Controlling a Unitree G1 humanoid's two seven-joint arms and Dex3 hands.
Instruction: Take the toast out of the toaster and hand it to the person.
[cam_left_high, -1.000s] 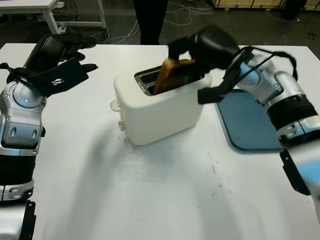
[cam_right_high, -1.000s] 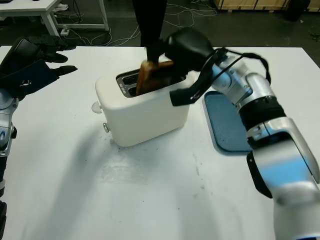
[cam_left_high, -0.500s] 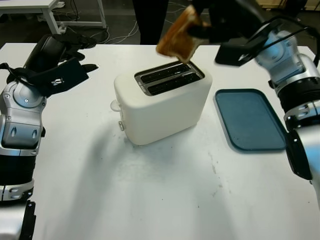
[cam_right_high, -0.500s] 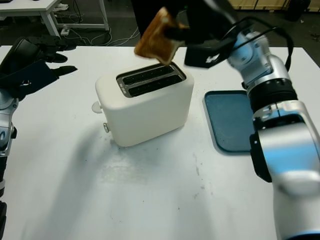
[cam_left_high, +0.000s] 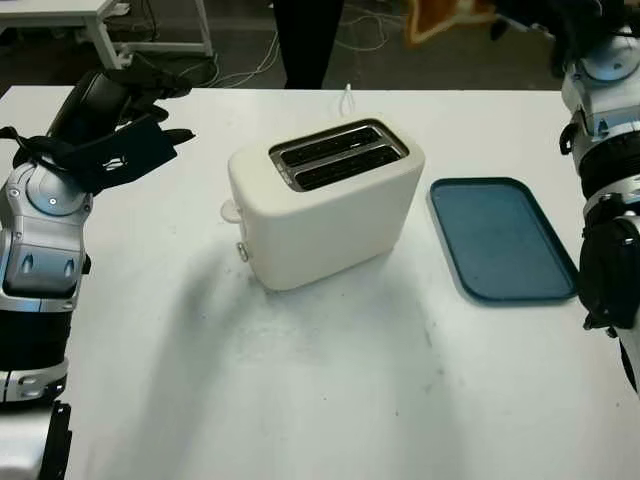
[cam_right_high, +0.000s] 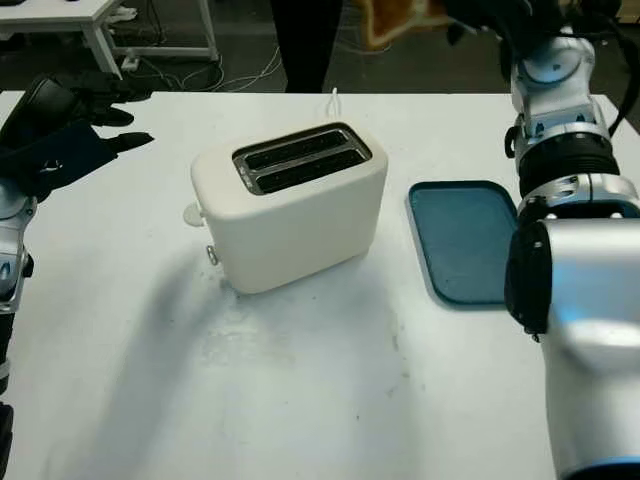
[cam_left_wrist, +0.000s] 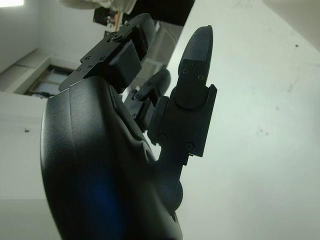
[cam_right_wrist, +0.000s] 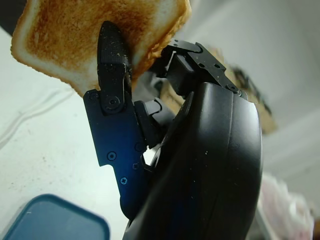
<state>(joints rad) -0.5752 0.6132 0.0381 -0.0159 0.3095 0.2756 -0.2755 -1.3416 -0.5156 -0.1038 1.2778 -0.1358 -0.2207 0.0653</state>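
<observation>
The white two-slot toaster (cam_left_high: 325, 205) stands mid-table with both slots empty. My right hand (cam_left_high: 510, 12) is raised high over the table, shut on a browned slice of toast (cam_left_high: 440, 18). In the right wrist view, a black finger (cam_right_wrist: 112, 65) presses across the face of the toast (cam_right_wrist: 65, 35). A person in dark trousers (cam_left_high: 305, 40) stands behind the table, left of the toast. My left hand (cam_left_high: 125, 140) is open above the table's far left corner.
A blue tray (cam_left_high: 505, 240) lies to the right of the toaster. The white table (cam_left_high: 330, 400) reaches toward me in front of the toaster. Cables and a table leg (cam_left_high: 100, 35) sit on the dark floor behind.
My right hand lifted the toast out of the toaster slot, then carried it up and to the right. The left arm stayed put.
</observation>
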